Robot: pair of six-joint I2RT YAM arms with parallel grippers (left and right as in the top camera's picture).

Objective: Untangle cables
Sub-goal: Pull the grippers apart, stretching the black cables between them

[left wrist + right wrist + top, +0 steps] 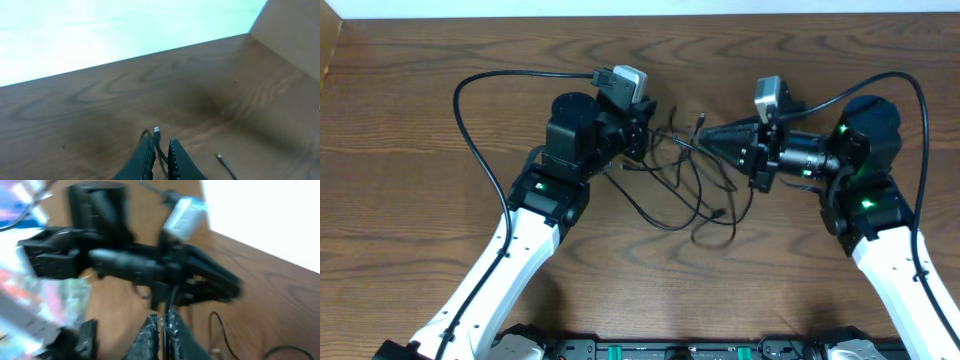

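Hazard: both arms work the same cable bundle [692,185], a loose tangle of thin black flexible cords with small plug ends on the brown wooden table [420,150]. If I pull the arms apart while the loops are crossed, I expect the knot to tighten rather than open. A short grip near a plug may also slip free.

The left gripper [161,144] is clenched on one cord of the cable bundle. The small silver-tipped plug [157,130] sticks out just beyond its fingertips. This gripper sits at the bundle's upper-left edge.

The right gripper [162,322] is closed at the bundle's upper-right edge. Its wrist view is blurred. A thin dark line rises between the fingers, but I cannot confirm a grasp.

The rest of the bundle trails towards me from both grippers.
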